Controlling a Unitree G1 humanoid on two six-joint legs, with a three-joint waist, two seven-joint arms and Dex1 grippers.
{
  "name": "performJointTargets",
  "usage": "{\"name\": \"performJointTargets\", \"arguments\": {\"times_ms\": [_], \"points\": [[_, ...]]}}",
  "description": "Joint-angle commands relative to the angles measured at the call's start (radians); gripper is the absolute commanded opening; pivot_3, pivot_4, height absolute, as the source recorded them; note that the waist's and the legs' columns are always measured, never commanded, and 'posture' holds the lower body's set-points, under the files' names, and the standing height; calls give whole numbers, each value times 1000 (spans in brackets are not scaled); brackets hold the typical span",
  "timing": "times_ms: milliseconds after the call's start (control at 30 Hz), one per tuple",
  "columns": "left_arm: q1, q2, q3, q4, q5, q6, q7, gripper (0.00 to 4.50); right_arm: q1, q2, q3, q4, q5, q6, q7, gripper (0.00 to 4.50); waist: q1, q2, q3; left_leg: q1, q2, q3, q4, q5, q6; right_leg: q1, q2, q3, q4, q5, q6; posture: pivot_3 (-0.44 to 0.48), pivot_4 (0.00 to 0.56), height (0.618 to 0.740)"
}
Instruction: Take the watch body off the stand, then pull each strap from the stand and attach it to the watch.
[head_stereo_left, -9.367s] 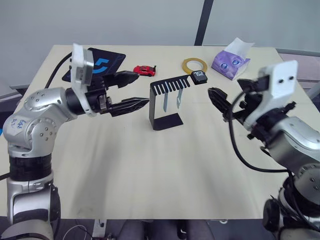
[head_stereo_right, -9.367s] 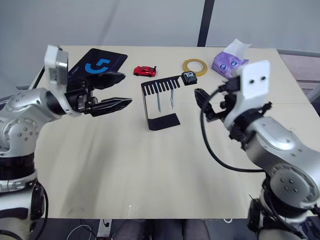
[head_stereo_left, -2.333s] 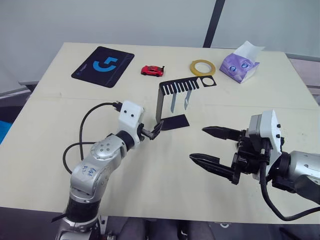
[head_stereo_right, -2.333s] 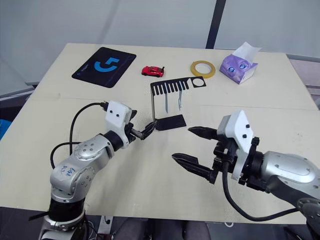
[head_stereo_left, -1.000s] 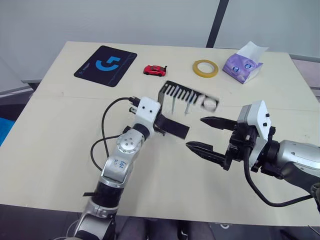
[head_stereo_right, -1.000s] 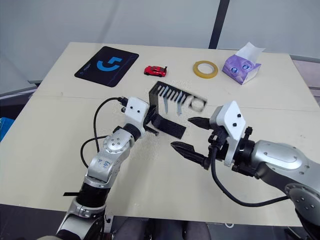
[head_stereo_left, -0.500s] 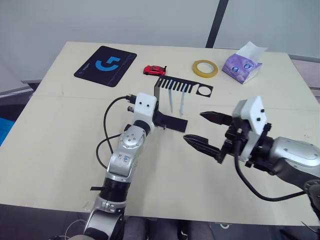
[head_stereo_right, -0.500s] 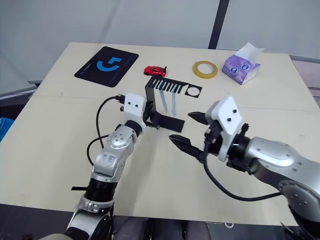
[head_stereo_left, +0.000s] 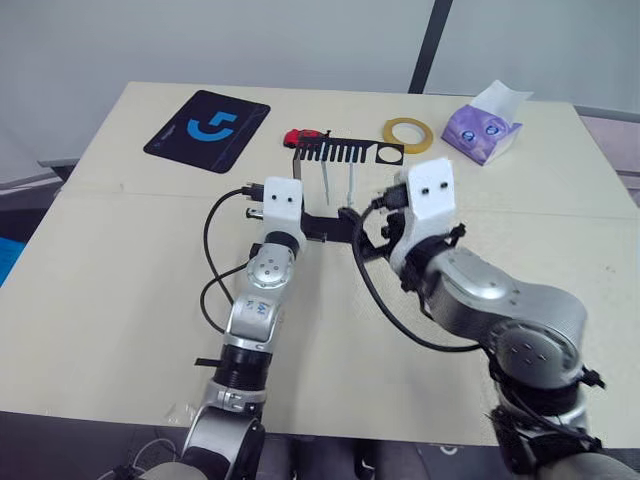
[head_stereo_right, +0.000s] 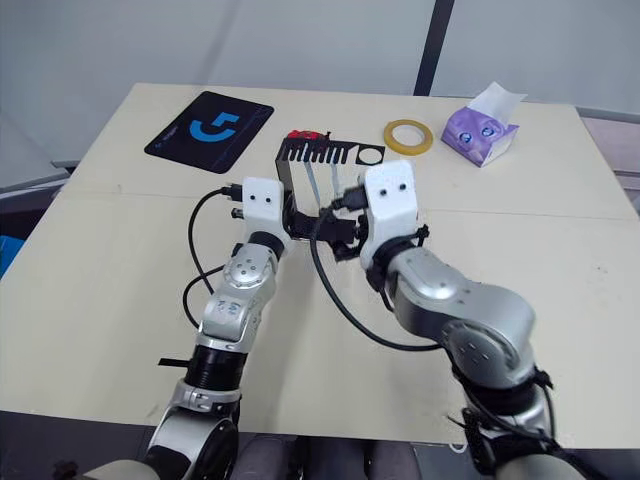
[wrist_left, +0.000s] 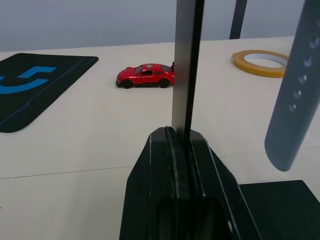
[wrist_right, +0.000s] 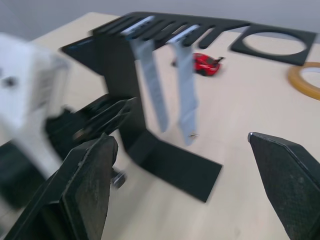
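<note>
Black stand (wrist_right: 125, 75) upright pinched by left hand (wrist_left: 182, 145); right hand (wrist_right: 185, 165) spread wide nr two straps (wrist_right: 186, 90).

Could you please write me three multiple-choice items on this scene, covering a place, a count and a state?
1. Where is the red toy car?
A. On the tissue pack
B. On the table, beyond the stand
C. In the right gripper

2. How many straps hang from the stand's comb bar?
A. One
B. Two
C. Four

3. What is the left gripper doing?
A. Hovering open above the mat
B. Holding a strap
C. Clamped shut on the stand's upright

Answers:
1 B, as the left wrist view shows the car on the bare tabletop past the upright.
2 B, as the right wrist view shows two pale strips side by side.
3 C, as the left wrist view shows the fingers closed against the thin upright.
</note>
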Motion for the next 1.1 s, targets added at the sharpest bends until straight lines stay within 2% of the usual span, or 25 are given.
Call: {"name": "performJointTargets", "arguments": {"times_ms": [33,467,867,967,1033,1100], "points": [[-19,-23,-17,24,15,-11,9,32,-44,63,21,41,-95,-7,-5,4500,0,0,0,0,0,0,0,0,0,0,0,0,0,0,0,0,150,738],[-14,-34,-15,24,30,-15,12,32,-87,217,59,207,-413,-138,76,4500,-4,0,0,-1,0,-1,-1,0,0,0,0,-1,0,0,1,0,150,738],[-10,-41,-22,17,35,-11,11,32,-85,330,54,327,-596,-248,137,4500,-5,0,0,-1,-1,-1,-1,0,0,0,0,-1,-1,0,1,0,150,738],[-11,-41,-21,17,36,-11,10,0,-80,342,47,333,-629,-259,146,3674,-5,0,0,-1,-1,-1,-1,0,0,-1,0,-1,-1,0,1,0,150,738],[-13,-40,-19,18,36,-12,10,0,-77,346,45,330,-643,-255,158,2788,-5,0,0,-1,-1,-1,-1,0,0,0,0,-1,-1,0,1,0,150,738],[-13,-40,-18,19,37,-12,10,0,-70,351,46,318,-651,-241,175,2788,-5,0,0,-1,-1,-1,-1,0,0,-1,0,-1,-1,0,1,0,150,738]]}}
